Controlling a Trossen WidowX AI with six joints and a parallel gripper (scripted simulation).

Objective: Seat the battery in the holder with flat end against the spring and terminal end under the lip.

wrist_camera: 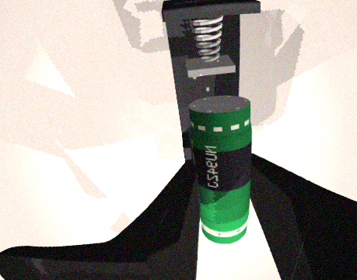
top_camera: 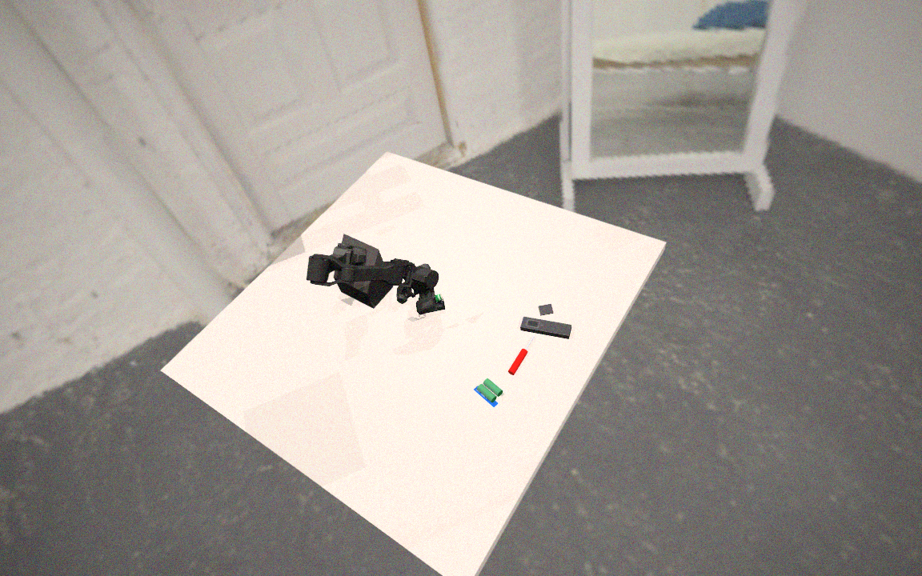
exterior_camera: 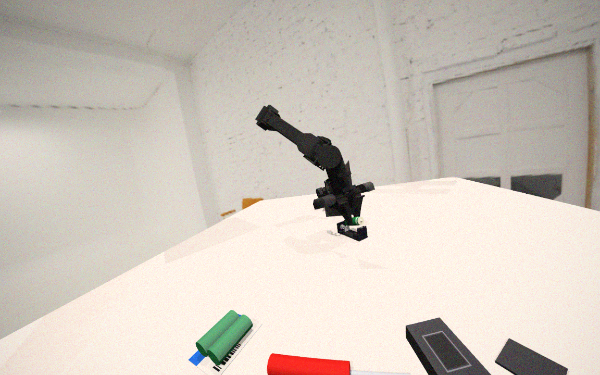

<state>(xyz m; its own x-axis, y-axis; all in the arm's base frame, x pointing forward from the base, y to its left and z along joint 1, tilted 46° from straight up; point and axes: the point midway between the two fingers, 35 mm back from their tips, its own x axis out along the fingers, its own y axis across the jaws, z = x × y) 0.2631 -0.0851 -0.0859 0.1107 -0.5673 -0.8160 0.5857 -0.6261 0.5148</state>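
The gripper (wrist_camera: pixel 222 213) is pinching the green battery (wrist_camera: pixel 220 168) by its middle, its fingers clamped on either side. Just ahead and below, the black holder (wrist_camera: pixel 209 57) is waiting on the white table (exterior_camera: pixel 455 261). The battery's long axis is pointing along the holder's channel toward the spring (wrist_camera: pixel 206 39) at the far end, flat grey end leading. In the exterior view the battery is hovering just above the holder, slightly tilted. Around it, whitewashed brick walls and a grey floor (top_camera: pixel 772 358).
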